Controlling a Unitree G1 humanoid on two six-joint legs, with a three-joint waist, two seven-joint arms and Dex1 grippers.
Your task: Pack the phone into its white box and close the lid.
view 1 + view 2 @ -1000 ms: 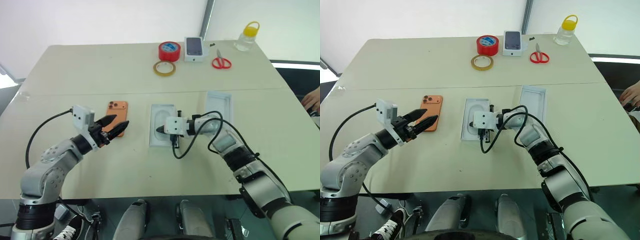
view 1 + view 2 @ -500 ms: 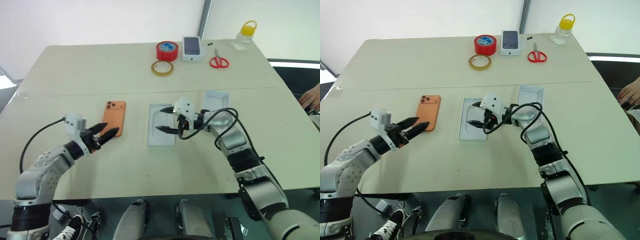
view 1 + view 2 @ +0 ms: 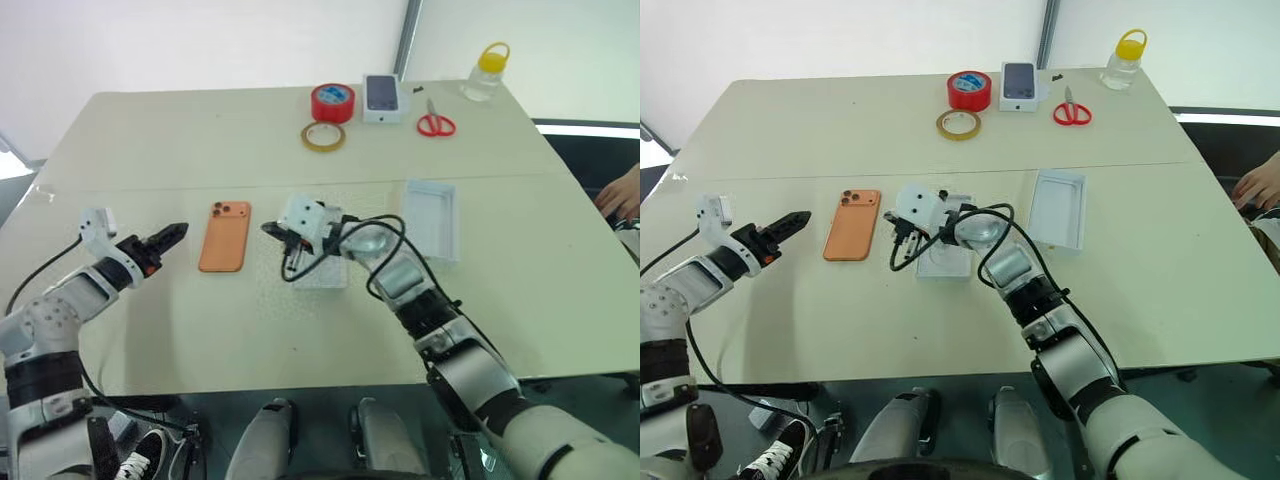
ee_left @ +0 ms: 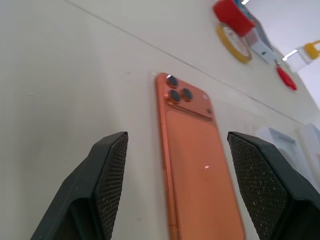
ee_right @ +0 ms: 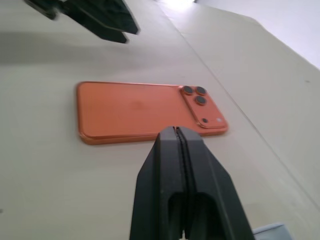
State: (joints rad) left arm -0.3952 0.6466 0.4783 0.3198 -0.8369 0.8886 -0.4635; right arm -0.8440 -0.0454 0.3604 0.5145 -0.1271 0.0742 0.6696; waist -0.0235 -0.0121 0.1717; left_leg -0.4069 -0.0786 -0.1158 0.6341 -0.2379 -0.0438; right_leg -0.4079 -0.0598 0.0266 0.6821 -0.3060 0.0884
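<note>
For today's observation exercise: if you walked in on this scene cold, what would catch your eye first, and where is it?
The orange phone lies camera side up on the pale table, between the two arms. The left gripper hovers beside it, jaws open, and the right gripper points at it from the other side, jaws shut. At the far edge a red tape roll and red scissors stand out.

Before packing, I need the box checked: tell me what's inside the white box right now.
The right gripper and its cable cover much of the white box. The parts of it that show hold no phone; the phone lies beside it on the table.
</note>
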